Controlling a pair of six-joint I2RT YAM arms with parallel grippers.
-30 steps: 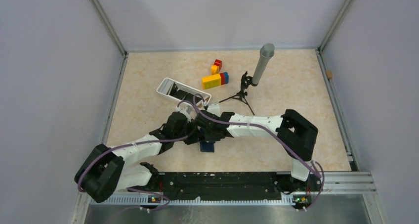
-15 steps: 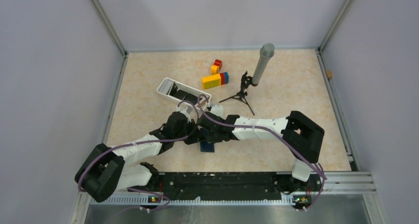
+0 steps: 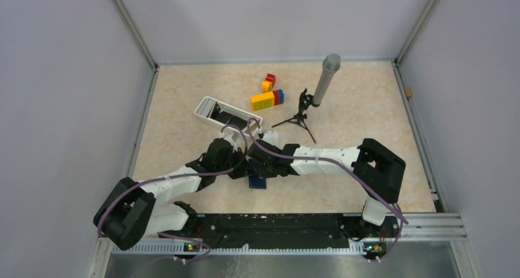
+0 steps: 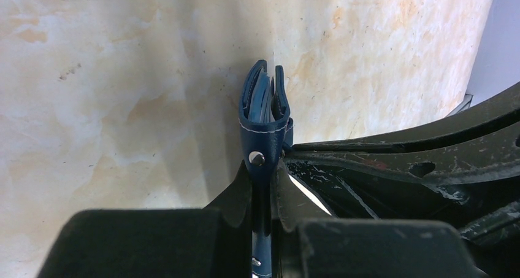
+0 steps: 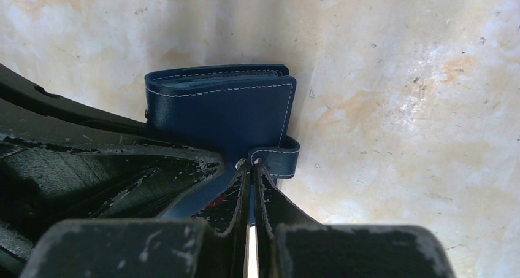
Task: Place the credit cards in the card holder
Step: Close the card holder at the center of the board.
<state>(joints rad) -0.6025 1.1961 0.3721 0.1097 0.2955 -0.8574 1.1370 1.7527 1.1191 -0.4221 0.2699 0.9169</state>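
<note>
The navy-blue card holder is held folded above the table's near middle, partly under both grippers. In the left wrist view it stands edge-on, and my left gripper is shut on the edge of its body. In the right wrist view its stitched face shows, and my right gripper is shut on its small strap. The two grippers meet over it, left and right. Dark credit cards lie in the white tray.
Yellow, red and blue toy bricks sit at the back middle. A grey microphone on a small black tripod stands to their right. Walls close in the table on three sides.
The right arm's elbow has shifted a little to the right and nearer. Both grippers stay at the card holder, which has barely moved.
</note>
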